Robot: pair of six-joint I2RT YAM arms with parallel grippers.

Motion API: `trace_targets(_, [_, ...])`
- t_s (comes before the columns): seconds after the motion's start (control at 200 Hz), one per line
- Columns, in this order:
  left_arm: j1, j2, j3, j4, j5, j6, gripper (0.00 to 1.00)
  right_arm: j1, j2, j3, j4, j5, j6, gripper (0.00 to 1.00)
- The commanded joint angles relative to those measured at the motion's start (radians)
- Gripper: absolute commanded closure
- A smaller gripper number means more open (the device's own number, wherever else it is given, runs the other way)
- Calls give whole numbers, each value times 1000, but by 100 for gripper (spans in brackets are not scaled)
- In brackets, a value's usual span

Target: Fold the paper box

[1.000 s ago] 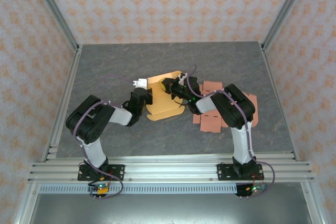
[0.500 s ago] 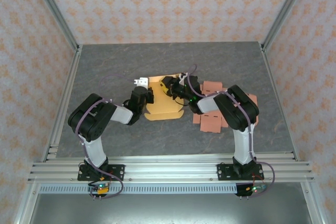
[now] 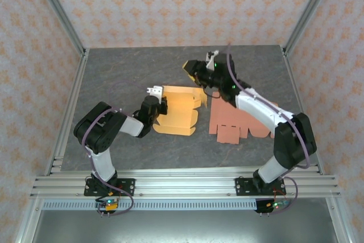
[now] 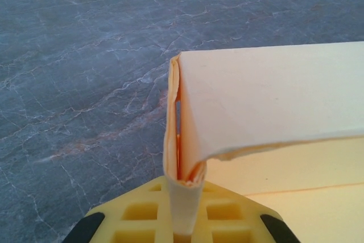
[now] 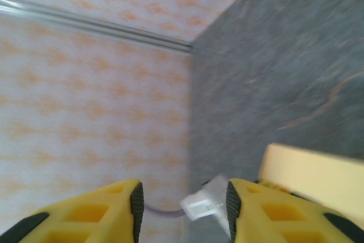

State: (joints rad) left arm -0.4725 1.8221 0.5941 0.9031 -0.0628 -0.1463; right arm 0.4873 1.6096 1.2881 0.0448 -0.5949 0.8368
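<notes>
Leftmost, left gripper (image 3: 158, 105), jaws nipped narrow on the upturned left edge of the paper box (image 3: 181, 113), half-folded at the middle of the counter (image 3: 119, 72), the fold's lower end hidden between the fingers (image 4: 142, 211). Beyond the box's far right corner, right gripper (image 3: 192, 70), jaws parted and empty, blurred close up. Rightmost, pink flat blanks (image 3: 227, 132), partly covered by the right arm (image 3: 259, 107).

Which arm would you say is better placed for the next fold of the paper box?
Probably left: the left gripper is shut on an edge of the paper box, while the right gripper hangs open beyond it, holding nothing.
</notes>
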Motion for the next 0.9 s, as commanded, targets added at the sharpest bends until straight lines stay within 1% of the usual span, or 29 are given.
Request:
trace_targets(0.0, [-10, -15, -43, 98, 33, 32, 91, -20, 107, 246, -534, 16, -394, 56])
trace_targets(0.055, [-14, -13, -48, 92, 38, 31, 90, -20, 165, 334, -614, -67, -603, 52])
trace_targets(0.135, [-29, 2, -61, 116, 27, 46, 90, -19, 217, 390, -668, -98, -807, 47])
trace_targets(0.18, [-37, 13, -60, 120, 24, 60, 90, -19, 239, 405, -687, -103, -884, 44])
trace_targets(0.25, [-49, 16, -57, 120, 4, 71, 91, -20, 300, 468, -736, -114, -952, 44])
trace_targets(0.285, [-51, 13, -57, 119, -2, 68, 91, -18, 343, 518, -791, -127, -984, 44])
trace_targets(0.355, [-55, 17, -56, 122, -7, 65, 91, -8, 418, 586, -860, -167, -1034, 44])
trace_targets(0.44, [-63, 33, -56, 138, -15, 73, 91, 17, 467, 612, -894, -147, -1086, 44])
trace_targets(0.501, [-63, 36, -54, 143, -21, 71, 91, 25, 485, 606, -891, -129, -1085, 44])
trace_targets(0.646, [-64, 41, -54, 151, -22, 57, 91, 38, 529, 599, -896, -172, -1081, 47])
trace_targets(0.761, [-64, 40, -50, 159, -22, 45, 90, 52, 541, 585, -900, -135, -1077, 49])
trace_targets(0.816, [-64, 24, -48, 150, -15, 35, 86, 51, 542, 572, -888, -111, -1065, 51])
trace_targets(0.891, [-64, 4, -55, 151, -14, 27, 74, 52, 544, 560, -881, -83, -1059, 53])
